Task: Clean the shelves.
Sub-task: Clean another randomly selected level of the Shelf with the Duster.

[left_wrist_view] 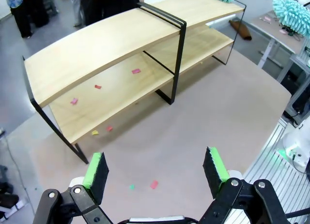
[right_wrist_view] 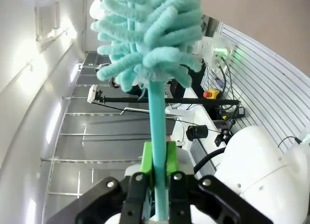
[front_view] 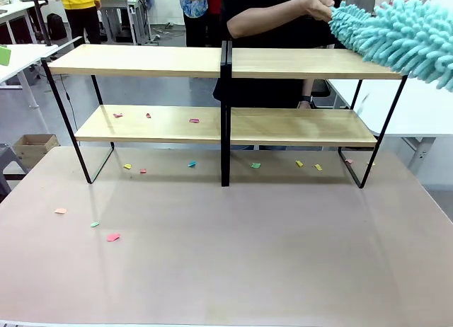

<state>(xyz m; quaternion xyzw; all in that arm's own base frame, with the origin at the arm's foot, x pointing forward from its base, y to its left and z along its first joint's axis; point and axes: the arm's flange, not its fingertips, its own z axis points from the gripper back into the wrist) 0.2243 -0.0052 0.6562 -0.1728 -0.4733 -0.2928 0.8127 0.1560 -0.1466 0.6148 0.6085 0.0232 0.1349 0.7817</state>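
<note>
Gripping the slim handle of a fluffy teal chenille duster (right_wrist_view: 150, 35), the right end effector (right_wrist_view: 158, 158) is clenched on it, green pads pressed against either side. The duster's head is up in the air, in front and to the right of the shelves (front_view: 141, 60), a wide two-tier rack of light-wood boards in a thin black metal frame. The shelves stand on the beige counter (front_view: 248, 263). A person's hand (front_view: 320, 5) behind the shelves holds a second teal duster. The left end effector (left_wrist_view: 155, 168) hovers released, jaws wide, in front of the shelves' left end.

Cleaning looks barely begun. Small coloured paper scraps (front_view: 194, 120) lie on the left half of the lower tier, with more on the counter under and in front of the shelves. The top boards look bare. No brand, label or writing is legible.
</note>
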